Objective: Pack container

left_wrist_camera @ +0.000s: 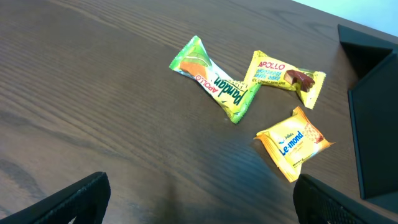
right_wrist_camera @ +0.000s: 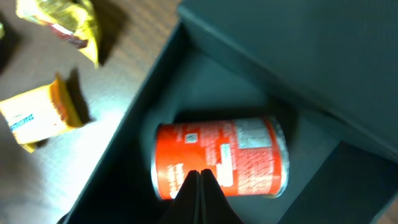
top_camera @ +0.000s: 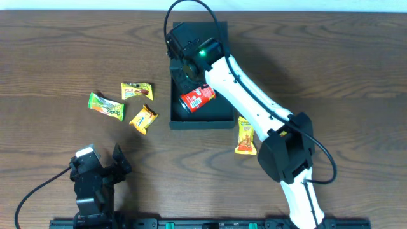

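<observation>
Container (top_camera: 197, 122), dark and square, sits at the far middle of my table, lid flap open. A red can (top_camera: 198, 98) lies on its side inside. My right gripper (right_wrist_camera: 200, 180) hangs over the can, jaws closed on nothing. My left gripper (left_wrist_camera: 202, 199) waits near the front edge, jaws wide apart. Three snack packets (top_camera: 137, 91) lie left of the box, one orange packet (top_camera: 246, 136) just right.
</observation>
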